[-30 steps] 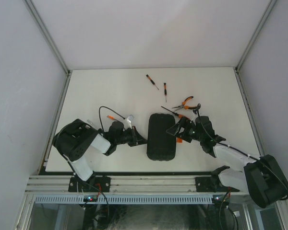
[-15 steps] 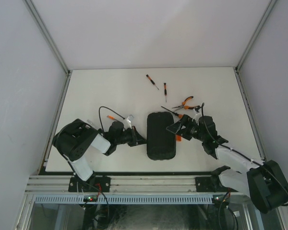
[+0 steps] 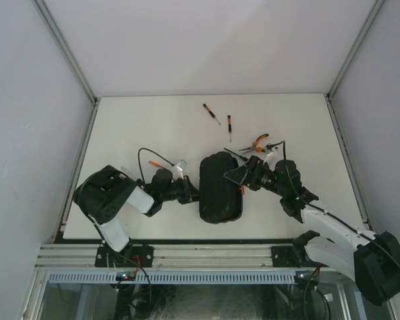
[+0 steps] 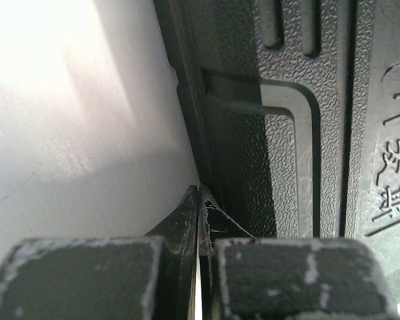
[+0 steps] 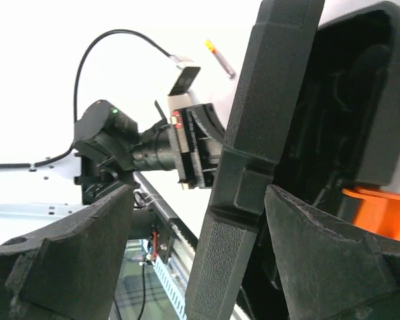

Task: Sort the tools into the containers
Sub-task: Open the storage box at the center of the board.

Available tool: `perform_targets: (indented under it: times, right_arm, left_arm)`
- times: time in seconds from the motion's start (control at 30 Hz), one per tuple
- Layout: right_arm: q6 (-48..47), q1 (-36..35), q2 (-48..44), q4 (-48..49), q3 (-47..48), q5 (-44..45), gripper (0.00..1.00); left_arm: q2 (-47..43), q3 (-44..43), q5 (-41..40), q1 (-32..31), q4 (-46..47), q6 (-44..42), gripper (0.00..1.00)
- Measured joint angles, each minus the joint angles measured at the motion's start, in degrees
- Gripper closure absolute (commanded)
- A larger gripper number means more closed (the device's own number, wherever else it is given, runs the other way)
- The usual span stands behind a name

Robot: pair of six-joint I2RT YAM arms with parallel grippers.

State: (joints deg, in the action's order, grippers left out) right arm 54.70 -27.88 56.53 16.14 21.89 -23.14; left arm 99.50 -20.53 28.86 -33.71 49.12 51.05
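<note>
The black ribbed case (image 3: 220,190) lies at the table's near middle, its lid (image 5: 273,80) tilted up from the right side. My right gripper (image 3: 237,179) is open, with the lid's edge standing between its fingers (image 5: 320,260); the orange latch (image 5: 380,207) shows beside them. Pressed against the case's left edge (image 4: 293,133) is my left gripper (image 4: 200,193), shut and holding nothing. Two screwdrivers (image 3: 211,113) (image 3: 229,127) lie further back. Orange-handled pliers (image 3: 257,143) and another screwdriver (image 3: 235,155) lie just behind the right gripper.
A small orange-handled tool (image 3: 158,163) lies behind the left arm (image 3: 113,197); the same tool (image 5: 220,58) appears in the right wrist view. The table's near edge with the metal rail (image 3: 200,257) runs close in front of the case.
The right gripper has moved left and back with the lid's edge between its fingers, raising the lid and turning the case a little. The left gripper has stayed against the case's left side.
</note>
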Motion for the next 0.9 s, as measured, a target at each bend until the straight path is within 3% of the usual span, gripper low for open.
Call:
perform_targets:
  times: [0.9]
  right_arm:
    - [1.92,-8.96,6.05,0.26,5.62,-0.92,0.22]
  left_arm:
    - [0.28,-0.15,0.31,-0.85,0.35,0.5,1.0]
